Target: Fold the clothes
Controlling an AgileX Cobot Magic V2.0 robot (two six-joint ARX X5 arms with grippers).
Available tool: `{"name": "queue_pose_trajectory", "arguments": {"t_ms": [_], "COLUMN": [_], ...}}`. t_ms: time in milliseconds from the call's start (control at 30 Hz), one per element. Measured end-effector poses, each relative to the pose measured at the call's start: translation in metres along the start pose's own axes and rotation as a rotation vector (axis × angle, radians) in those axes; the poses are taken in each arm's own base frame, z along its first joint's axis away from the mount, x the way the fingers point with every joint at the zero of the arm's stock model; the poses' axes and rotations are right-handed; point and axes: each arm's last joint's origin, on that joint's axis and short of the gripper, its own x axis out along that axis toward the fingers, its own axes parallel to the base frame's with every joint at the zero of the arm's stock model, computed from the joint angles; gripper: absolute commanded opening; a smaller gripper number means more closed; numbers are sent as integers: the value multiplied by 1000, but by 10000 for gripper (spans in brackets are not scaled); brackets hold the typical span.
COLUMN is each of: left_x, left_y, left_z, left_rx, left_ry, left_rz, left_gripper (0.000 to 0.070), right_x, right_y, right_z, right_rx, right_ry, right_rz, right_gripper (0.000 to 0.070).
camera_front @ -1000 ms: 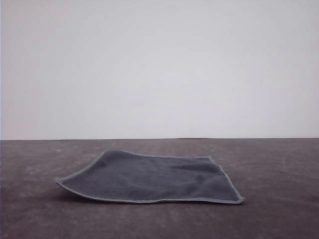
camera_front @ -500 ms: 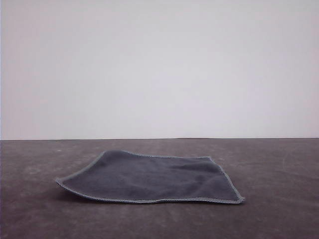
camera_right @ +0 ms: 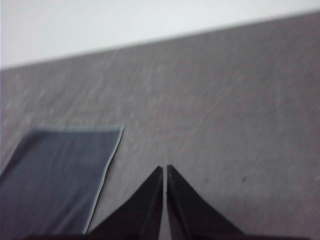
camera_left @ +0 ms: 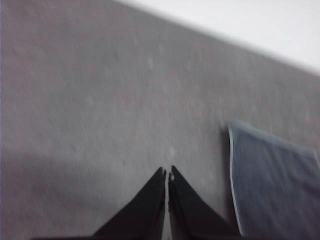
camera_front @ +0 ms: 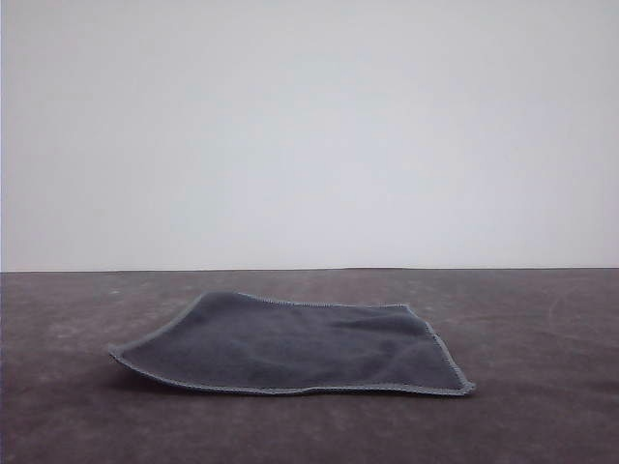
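Slate-grey and soft, the cloth [camera_front: 290, 348] is lying spread open on the brown table [camera_front: 542, 319], dark face up, its light stitched edging running unbroken around the outline and no layer turned over on itself. Judging from that, the folding is not yet begun: every crease is still to be made, and neither arm is touching the fabric. The cloth is sitting roughly mid-table in the front view, a little left of centre, with its broader spread running left to right across the robot's front; one corner is pointing toward the near right, and the near left corner is lifting slightly off the surface, casting a thin shadow beneath. The left gripper [camera_left: 167, 175] is hanging over bare table with its dark fingers pressed tip to tip, holding nothing, and the cloth's edge is lying just beside it. The right gripper [camera_right: 164, 169] is likewise closed on nothing, jaws meeting at the tips, with the cloth's straight stitched edge near it on the table. Both would seemingly need to open before taking a corner.
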Motion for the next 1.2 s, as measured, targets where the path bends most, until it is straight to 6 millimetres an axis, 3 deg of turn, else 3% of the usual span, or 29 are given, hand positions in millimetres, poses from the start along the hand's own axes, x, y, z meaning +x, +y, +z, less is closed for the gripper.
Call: {"name": "queue_pose_trajectory", "arguments": {"t_ms": [333, 733, 800, 900, 933, 967, 1200], "left_x": [33, 40, 40, 39, 39, 39, 34], "left_y": [-9, -34, -34, -34, -34, -34, -34], "left_z": [10, 9, 10, 10, 10, 10, 10], "left_rx": [82, 225, 225, 224, 224, 224, 221], "left_ry": [267, 259, 255, 254, 252, 250, 234], "left_rz": [-121, -293, -294, -296, -297, -298, -321], "left_gripper": [3, 3, 66, 396, 443, 471, 470], "right_x": [40, 52, 51, 51, 51, 52, 52], "right_y": [1, 24, 25, 25, 25, 25, 25], "right_z": [1, -3, -3, -3, -2, -2, -1], "right_rx": [-25, -167, -170, -173, -174, -175, -173], "right_ry": [226, 279, 279, 277, 272, 268, 258], "right_rz": [120, 307, 312, 312, 313, 314, 316], "right_gripper": [10, 11, 57, 371, 415, 440, 440]}}
